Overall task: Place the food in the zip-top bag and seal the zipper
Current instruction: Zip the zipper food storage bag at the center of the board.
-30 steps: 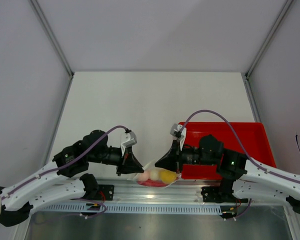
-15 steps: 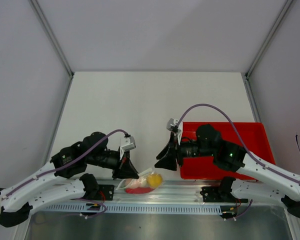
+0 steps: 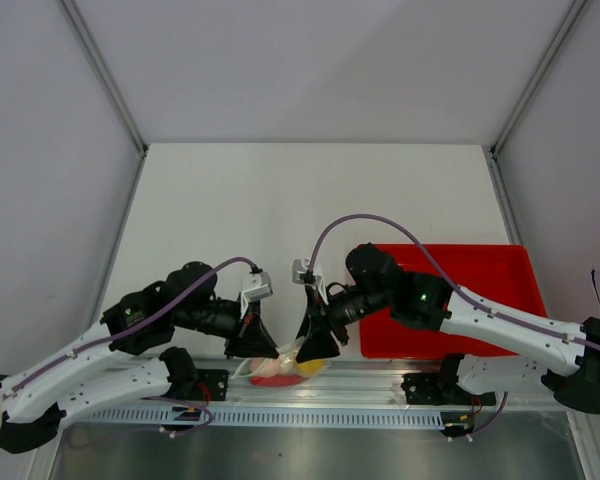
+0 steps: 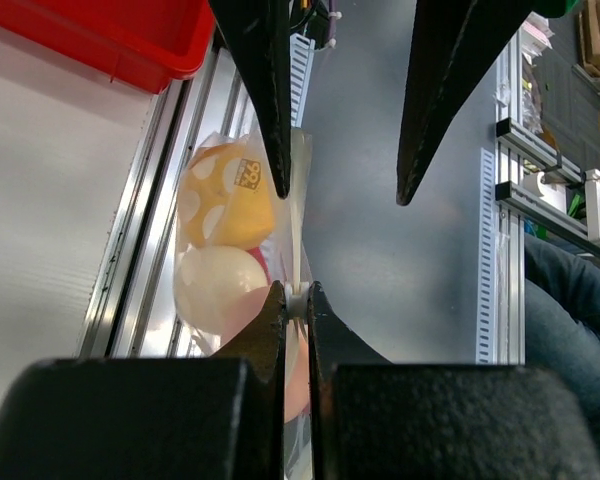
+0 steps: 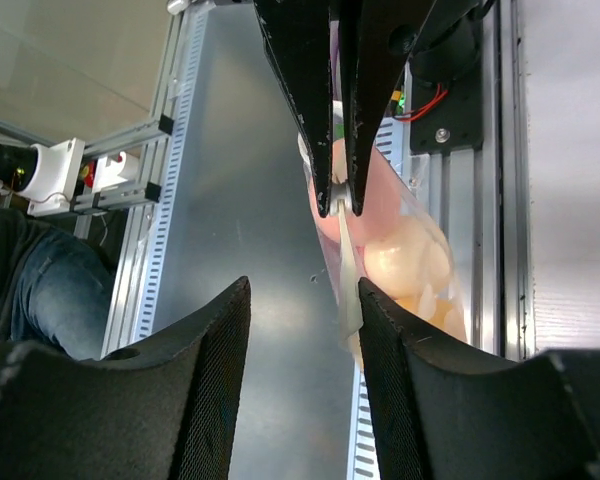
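While the left gripper (image 4: 295, 292) stands clenched on a thin fold of the zip-top bag (image 4: 292, 215), the right gripper (image 5: 302, 285) is released. Its two fingers are spread wide, one on either side of that same edge of film. The film runs close beside one of these fingers; whether it touches cannot be told.

The bag is clear, floppy and crumpled, and it stretches between the two grippers, bulging to one side of the pinched edge. All the food (image 3: 298, 366) sits inside it, packed in a row. Nearest the right gripper's fingertips lies a yellow-orange ball (image 4: 230, 195) with white spots and a small printed sticker. Next to it, level with the left gripper's tips, is a smooth whitish egg shape (image 4: 215, 290). A pinkish-cream piece (image 5: 372, 200) presses against the film right beside the left gripper's closed tips.

From above, a red strip (image 3: 272, 380) shows along the bag's near side, just below the left gripper — whether the mouth is pressed shut along it cannot be made out.

The bag lies over the aluminium rail (image 3: 380, 375) at the near edge of the table (image 3: 310, 200), directly between the two grippers. The red tray (image 3: 480, 275) sits well apart, out behind the right gripper's wrist.
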Robot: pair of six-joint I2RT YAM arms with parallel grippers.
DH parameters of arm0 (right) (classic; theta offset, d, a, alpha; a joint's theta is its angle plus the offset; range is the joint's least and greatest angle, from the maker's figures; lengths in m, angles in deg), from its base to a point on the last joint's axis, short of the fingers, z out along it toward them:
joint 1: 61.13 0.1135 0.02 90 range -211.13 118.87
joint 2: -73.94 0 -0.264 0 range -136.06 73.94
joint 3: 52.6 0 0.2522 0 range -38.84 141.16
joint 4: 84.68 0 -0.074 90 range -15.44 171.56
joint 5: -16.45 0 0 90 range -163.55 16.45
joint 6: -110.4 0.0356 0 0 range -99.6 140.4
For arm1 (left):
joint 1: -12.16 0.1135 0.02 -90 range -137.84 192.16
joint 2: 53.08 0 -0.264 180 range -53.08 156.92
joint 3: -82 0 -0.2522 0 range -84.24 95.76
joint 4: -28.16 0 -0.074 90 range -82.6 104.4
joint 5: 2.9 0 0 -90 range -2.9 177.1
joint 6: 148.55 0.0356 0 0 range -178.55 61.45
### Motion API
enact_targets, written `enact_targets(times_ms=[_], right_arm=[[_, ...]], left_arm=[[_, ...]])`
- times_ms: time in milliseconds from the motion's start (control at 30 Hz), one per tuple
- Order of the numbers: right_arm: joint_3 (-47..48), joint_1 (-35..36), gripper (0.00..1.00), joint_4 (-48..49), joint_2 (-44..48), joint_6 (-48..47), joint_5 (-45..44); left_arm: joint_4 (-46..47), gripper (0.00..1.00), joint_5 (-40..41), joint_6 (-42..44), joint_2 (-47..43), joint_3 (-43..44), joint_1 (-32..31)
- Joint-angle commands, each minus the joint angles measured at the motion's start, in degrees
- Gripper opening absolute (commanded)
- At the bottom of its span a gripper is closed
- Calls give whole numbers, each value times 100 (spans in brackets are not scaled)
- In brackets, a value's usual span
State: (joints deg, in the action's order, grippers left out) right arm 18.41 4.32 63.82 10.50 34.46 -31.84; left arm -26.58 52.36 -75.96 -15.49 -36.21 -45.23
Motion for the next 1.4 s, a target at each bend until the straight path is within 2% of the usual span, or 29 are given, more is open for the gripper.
enact_targets(times_ms=[0, 433, 533, 567, 767, 1000, 1100, 1367], right_arm=[[225, 126, 49, 42, -107, -123, 30], [409, 302, 26, 367, -775, -9, -67], [436, 310, 11, 446, -863, 0, -84], [444, 310, 0, 455, -889, 17, -119], [217, 92, 0, 526, -556, 236, -1042], [-135, -190, 0, 166, -12, 421, -1911], [-267, -322, 0, 43, 165, 518, -2158], [-663, -867, 0, 33, 675, 799, -2106]], left_arm=[[221, 1, -164, -114, -14, 216, 17], [256, 1, -199, -175, -32, 198, 17], [256, 1, -200, -175, -40, 172, 17], [248, 1, -182, -175, -49, 163, 17], [160, 1, -130, -210, -23, 128, 17], [19, 1, 55, -263, 38, 101, 17], [-16, 0, 81, -298, 65, 92, 17], [-174, 1, 143, -325, 170, 66, 17]])
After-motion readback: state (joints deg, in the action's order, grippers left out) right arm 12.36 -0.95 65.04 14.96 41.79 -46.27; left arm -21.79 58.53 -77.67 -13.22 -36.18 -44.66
